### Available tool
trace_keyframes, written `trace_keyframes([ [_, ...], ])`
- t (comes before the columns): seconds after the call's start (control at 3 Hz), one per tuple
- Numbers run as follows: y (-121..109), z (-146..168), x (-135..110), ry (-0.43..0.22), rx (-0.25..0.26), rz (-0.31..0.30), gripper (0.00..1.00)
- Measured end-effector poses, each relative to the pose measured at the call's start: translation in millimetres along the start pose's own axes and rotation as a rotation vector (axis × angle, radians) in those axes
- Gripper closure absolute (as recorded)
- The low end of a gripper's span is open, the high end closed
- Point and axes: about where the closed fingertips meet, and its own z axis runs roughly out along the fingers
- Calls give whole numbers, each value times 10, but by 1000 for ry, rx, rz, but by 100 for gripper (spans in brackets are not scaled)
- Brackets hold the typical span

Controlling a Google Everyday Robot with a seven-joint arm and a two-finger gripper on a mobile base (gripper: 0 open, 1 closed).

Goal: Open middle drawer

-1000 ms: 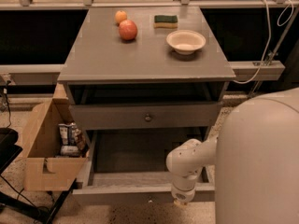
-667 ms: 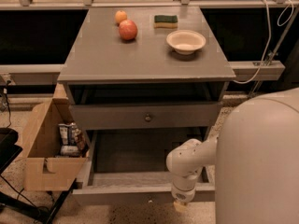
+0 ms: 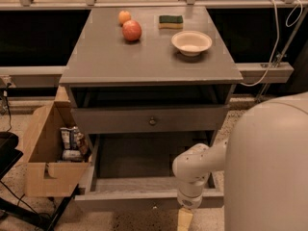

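The grey cabinet (image 3: 96, 71) has a drawer with a round knob (image 3: 152, 121) just under its top, a little way out. Below it the middle drawer (image 3: 130, 201) stands pulled far out towards me, and its dark inside looks empty. Its front panel runs along the bottom of the view. My white arm (image 3: 192, 170) reaches down over the right part of that front panel. My gripper (image 3: 185, 219) hangs just in front of and below the panel, at the bottom edge of the view. The lowest drawer is hidden.
On the cabinet top lie a red apple (image 3: 131, 31), an orange (image 3: 124, 17), a green sponge (image 3: 171, 21) and a white bowl (image 3: 191, 42). An open cardboard box (image 3: 43, 177) with packets stands left of the drawers. My white body (image 3: 269, 167) fills the lower right. A cable (image 3: 274, 37) hangs at the right.
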Motion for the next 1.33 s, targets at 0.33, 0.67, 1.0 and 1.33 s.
trace_keyframes([
  [0.33,-112,-115,7,-27,28,-25,25],
  [0.67,-532,-634,-127,-12,138,-127,49],
  [1.0,-934,-1305,-187,-3,239,-190,72],
  [1.33,-1045,-1867,-17,-40,292,-211,76],
])
